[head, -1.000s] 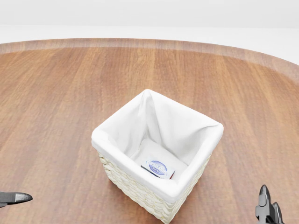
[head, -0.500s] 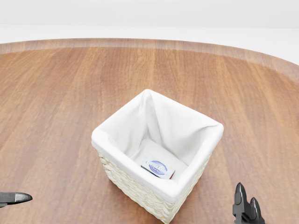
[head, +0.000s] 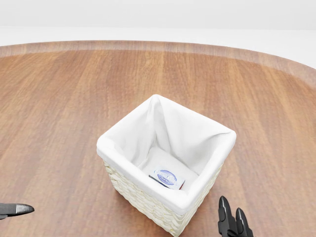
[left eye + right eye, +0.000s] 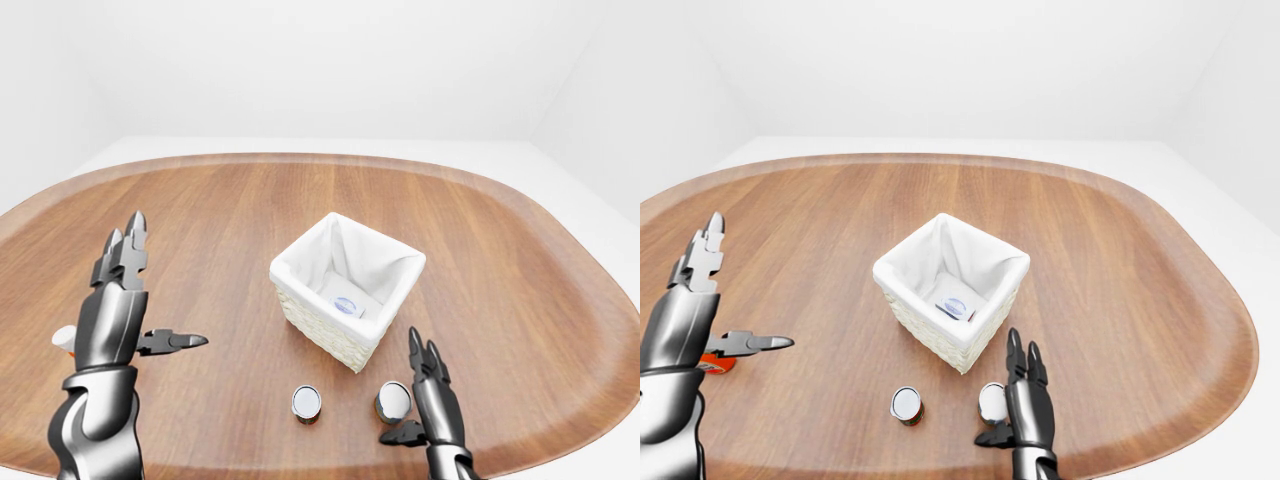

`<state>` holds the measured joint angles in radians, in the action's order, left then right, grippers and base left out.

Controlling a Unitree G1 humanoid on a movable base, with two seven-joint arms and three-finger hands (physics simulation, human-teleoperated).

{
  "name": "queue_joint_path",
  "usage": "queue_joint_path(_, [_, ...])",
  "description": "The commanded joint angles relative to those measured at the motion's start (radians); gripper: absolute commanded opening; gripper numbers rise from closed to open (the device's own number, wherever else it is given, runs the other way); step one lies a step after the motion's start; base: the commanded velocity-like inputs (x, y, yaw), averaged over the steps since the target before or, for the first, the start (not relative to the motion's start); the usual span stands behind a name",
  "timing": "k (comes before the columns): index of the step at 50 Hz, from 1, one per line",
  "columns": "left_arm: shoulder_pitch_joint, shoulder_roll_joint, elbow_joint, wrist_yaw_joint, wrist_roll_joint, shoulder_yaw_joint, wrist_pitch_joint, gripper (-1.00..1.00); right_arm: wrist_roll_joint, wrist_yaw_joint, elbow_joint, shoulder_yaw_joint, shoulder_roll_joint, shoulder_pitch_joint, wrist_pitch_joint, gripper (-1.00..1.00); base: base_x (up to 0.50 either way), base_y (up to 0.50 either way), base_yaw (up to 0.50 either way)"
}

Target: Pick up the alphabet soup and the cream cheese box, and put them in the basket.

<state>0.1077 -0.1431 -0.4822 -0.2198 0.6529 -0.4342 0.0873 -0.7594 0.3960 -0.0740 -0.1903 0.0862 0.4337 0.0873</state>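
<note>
A: How are the fingers (image 4: 428,360) of the right hand (image 4: 425,400) seen?
B: Spread, nothing held; a soup can (image 4: 392,401) lies just beside them on the surface (image 4: 500,260).
A: And the cream cheese box (image 3: 168,178)?
B: It is seen inside the basket (image 3: 123,143). The left hand (image 4: 125,290) is raised, fingers spread.

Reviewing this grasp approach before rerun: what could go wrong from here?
1. Two similar silver-topped cans and stand close together below the white-lined wicker basket; the open right hand could take the wrong one, since labels are unreadable.
2. That hand is close beside the right can and may tip it.
3. The blue-and-white cream cheese box already lies inside; a dropped can would land on it.
</note>
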Motion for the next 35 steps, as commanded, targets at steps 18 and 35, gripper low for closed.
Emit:
queue_joint_path(18, [0.0, 0.002, -0.003, 0.001, -0.02, -0.005, 0.0, 1.0, -0.078, 0.121, -0.223, -0.052, 0.029, -0.06, 0.0, 1.0, 0.0, 0.0, 0.0])
queue_joint_path(35, [0.0, 0.002, -0.002, 0.0, -0.02, -0.005, 0.0, 1.0, -0.093, 0.119, -0.293, -0.038, 0.004, -0.111, 0.0, 1.0, 0.0, 0.0, 0.0])
